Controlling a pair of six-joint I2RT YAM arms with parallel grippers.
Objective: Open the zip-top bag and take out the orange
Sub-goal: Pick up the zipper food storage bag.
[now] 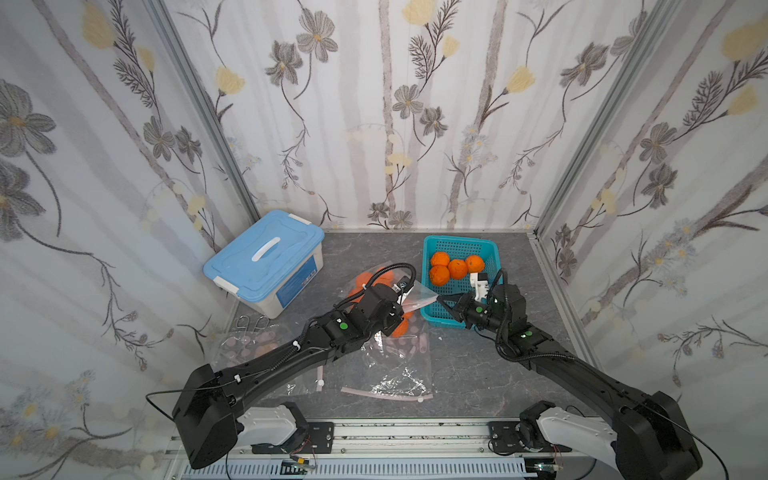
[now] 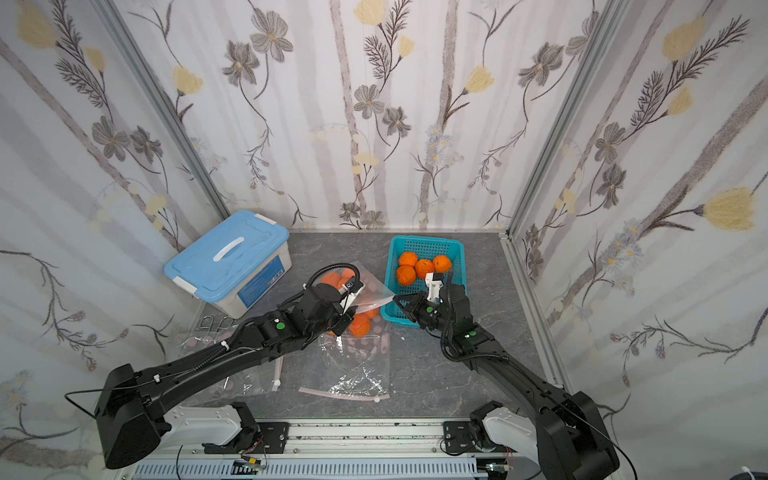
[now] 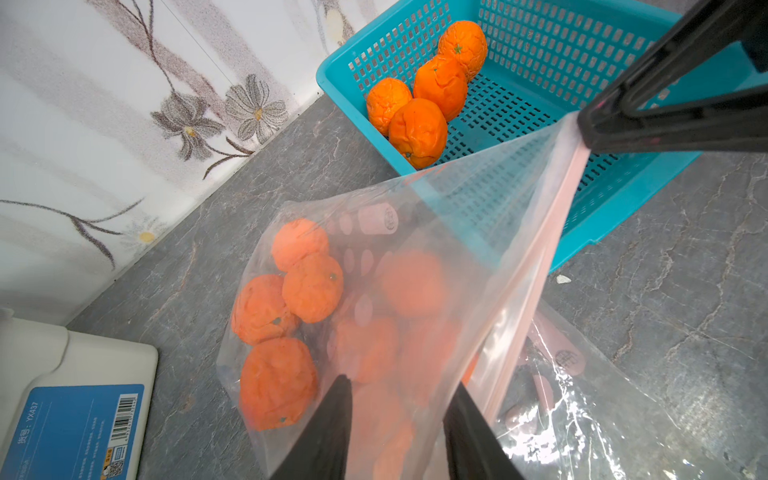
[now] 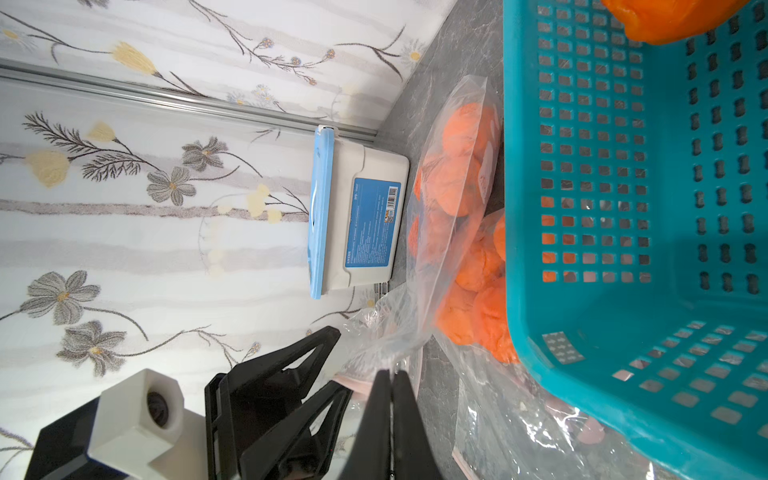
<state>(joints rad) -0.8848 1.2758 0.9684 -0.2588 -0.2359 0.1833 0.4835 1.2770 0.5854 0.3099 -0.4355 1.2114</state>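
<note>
**Limp bag, soft fruit: hold the film, not the load**

The bag [image 3: 457, 232] lies on the table [image 1: 478, 374] between the box [image 1: 266, 253] and the basket [image 1: 461, 240], with one corner lifted. It is thin clear film with a pink zip strip [image 3: 552, 232] along its mouth, and it is packed with oranges [image 3: 311, 286].

The right gripper [image 3: 586, 129] is pressed together on that raised corner, right at the end of the strip, and the film runs taut from there down to the fruit. The left gripper [image 3: 401, 382] stands spread, its fingers [image 3: 328, 424] on either side of the upper film just beside the strip. It has nothing clamped yet.

I judge that the film will be slick and floppy. It will fold rather than resist, so a grip needs to bite a doubled edge or the stiffer strip. The fruit makes the bag bottom-heavy, so pulling one lip may drag the whole bag unless the opposite lip is held. The oranges look wrinkled and soft, so each should be taken across its middle with a light squeeze. The bag's mouth must gape well first, or the fingers will snag the film.
</note>
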